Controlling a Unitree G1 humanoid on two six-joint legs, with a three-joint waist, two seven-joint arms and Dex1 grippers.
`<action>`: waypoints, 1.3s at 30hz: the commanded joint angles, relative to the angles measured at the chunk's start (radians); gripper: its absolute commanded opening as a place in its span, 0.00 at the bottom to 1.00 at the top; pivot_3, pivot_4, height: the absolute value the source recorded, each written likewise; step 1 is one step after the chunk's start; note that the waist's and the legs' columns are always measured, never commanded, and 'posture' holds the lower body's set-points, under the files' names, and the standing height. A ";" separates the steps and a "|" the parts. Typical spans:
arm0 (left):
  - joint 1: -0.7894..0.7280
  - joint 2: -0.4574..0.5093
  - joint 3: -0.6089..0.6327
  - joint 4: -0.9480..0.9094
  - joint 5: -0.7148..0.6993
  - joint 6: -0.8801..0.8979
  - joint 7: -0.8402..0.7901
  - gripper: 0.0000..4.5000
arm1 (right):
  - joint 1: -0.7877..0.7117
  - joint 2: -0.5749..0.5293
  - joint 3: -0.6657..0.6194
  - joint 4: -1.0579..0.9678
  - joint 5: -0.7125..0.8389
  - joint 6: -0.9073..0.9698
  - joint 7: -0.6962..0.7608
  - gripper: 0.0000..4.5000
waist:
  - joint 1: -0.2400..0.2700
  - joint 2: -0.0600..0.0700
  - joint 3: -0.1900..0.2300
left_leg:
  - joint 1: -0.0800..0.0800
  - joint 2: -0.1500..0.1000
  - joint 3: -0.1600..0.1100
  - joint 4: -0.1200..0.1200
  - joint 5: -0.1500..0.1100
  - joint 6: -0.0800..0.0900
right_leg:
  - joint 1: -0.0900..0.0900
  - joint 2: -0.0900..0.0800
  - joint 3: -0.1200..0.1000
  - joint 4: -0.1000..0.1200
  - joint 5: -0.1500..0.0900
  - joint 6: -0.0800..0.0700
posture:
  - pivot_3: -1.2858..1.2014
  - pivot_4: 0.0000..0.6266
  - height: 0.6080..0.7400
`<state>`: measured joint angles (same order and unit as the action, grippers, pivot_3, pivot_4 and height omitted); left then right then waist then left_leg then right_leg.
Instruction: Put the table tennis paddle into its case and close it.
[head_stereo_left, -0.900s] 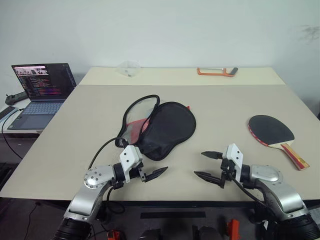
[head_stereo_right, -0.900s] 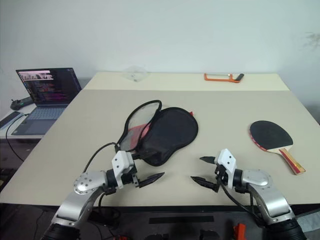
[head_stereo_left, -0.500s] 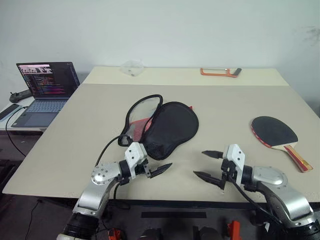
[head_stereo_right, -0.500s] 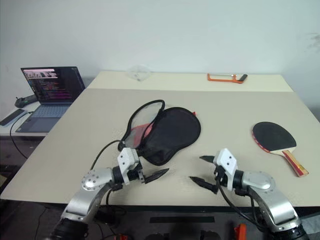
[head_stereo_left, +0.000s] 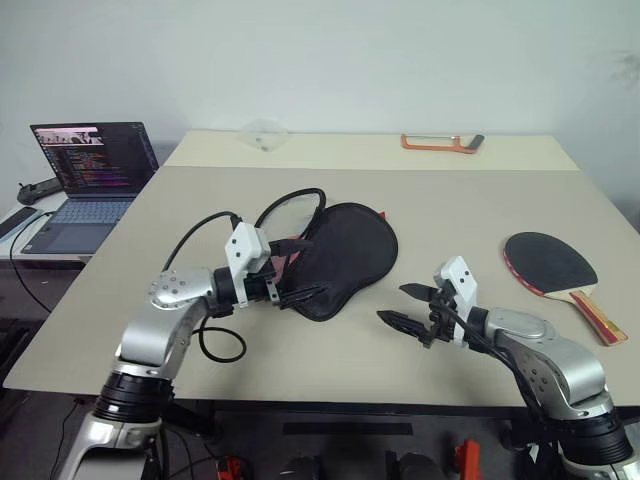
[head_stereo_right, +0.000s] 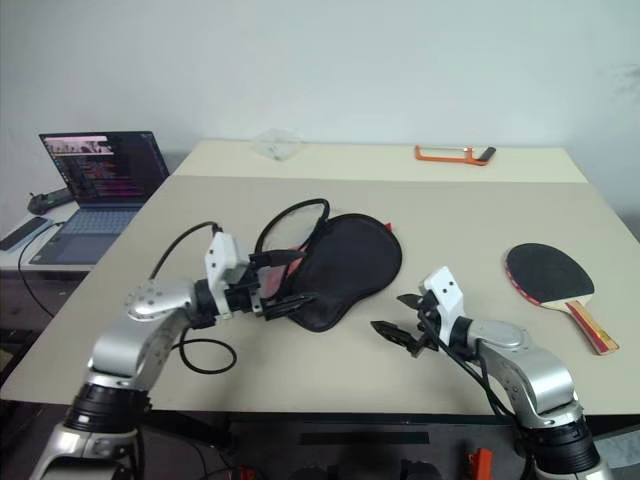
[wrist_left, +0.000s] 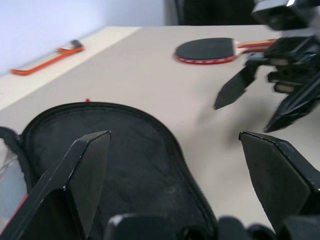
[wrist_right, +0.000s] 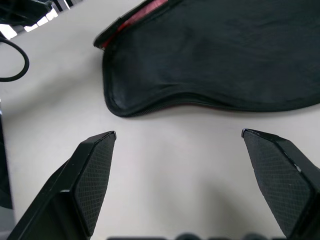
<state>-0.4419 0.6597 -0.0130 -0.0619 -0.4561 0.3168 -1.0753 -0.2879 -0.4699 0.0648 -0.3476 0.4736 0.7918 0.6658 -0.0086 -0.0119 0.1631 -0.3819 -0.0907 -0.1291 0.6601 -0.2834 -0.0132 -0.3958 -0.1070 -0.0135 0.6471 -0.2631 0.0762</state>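
Your left gripper (head_stereo_left: 305, 291) hovers open at the case (head_stereo_left: 335, 255); your right gripper (head_stereo_left: 408, 307) waits open just right of it. The paddle (head_stereo_left: 553, 272) lies far right of the case, untouched. Snag the case's cord loop (head_stereo_left: 285, 205) and you'll drag it.

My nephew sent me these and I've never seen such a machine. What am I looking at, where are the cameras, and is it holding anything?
It is a two-armed humanoid robot at a table. Two pictures come from cameras in its head, looking down over its arms; the other two come from a camera on each wrist, looking along the fingers. On the table lie a black case, unzipped, and a table tennis paddle off to the robot's right. The left end effector is open at the case's near end; the right end effector is open over bare table. Neither holds anything.
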 joint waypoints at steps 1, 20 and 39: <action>0.026 0.098 0.052 -0.007 -0.060 0.079 -0.097 1.00 | -0.020 0.032 0.007 -0.020 0.016 -0.005 -0.020 0.98 | -0.005 0.000 0.000 | 0.000 0.000 0.000 0.000 0.000 0.000 | -0.001 0.000 0.000 0.000 0.000 0.000 | 0.52 0.24 1.00; 0.057 0.212 0.105 0.204 0.020 -0.038 -0.215 1.00 | -0.164 0.274 0.100 0.209 -0.019 0.133 -0.168 0.98 | -0.022 0.001 0.001 | -0.001 0.001 0.001 0.000 0.000 0.000 | -0.010 0.000 0.002 0.004 0.000 0.000 | 0.52 0.24 1.00; 0.053 0.153 0.094 0.228 0.063 -0.116 -0.211 1.00 | -0.317 0.403 0.042 0.492 -0.088 0.031 -0.242 0.87 | -0.025 0.000 0.000 | -0.001 0.001 0.005 0.001 0.000 -0.001 | -0.011 0.000 0.006 0.013 0.000 -0.001 | 0.52 0.24 1.00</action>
<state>-0.3755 0.8089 0.0730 0.1941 -0.3928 0.2089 -1.2926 -0.5798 -0.0715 0.1531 0.1463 0.3744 0.8103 0.4431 -0.0339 -0.0115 0.1636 -0.3827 -0.0901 -0.1238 0.6616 -0.2829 -0.0140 -0.4070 -0.1069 -0.0078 0.6609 -0.2630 0.0755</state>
